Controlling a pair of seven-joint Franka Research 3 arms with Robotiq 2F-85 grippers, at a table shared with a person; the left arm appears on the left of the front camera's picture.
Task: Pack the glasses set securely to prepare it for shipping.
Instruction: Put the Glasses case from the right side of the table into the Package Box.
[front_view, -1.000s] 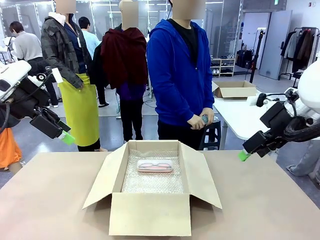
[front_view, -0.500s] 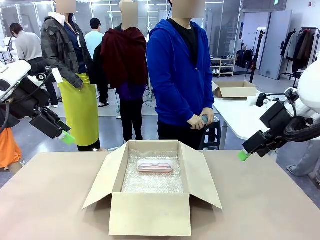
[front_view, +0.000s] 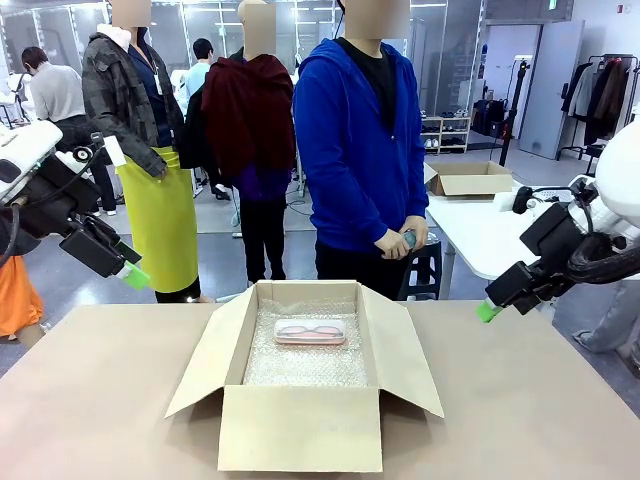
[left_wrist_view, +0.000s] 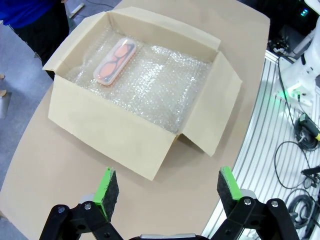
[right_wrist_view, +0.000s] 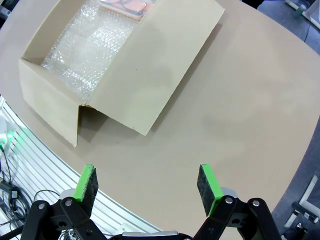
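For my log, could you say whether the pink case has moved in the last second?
No; the pink case lies near the far wall of the box, as before.

Lighting's bright and pretty flat all round, coming from overhead. Shadows are soft: the cardboard box (front_view: 300, 440) just drops a dark smudge under its flaps onto the worktop (front_view: 520, 400), clearest in the right wrist view. The bubble wrap (left_wrist_view: 150, 85) sparkles with little white glints in both wrist views, a bit blown out in spots. The pale pink glasses case (left_wrist_view: 115, 61) has a mild sheen on its lid, but the frames inside still read fine. The front view is crisp up close and softer in the room behind. The wrist cams are wide-angle, so the worktop edge bows and things stretch toward the corners.
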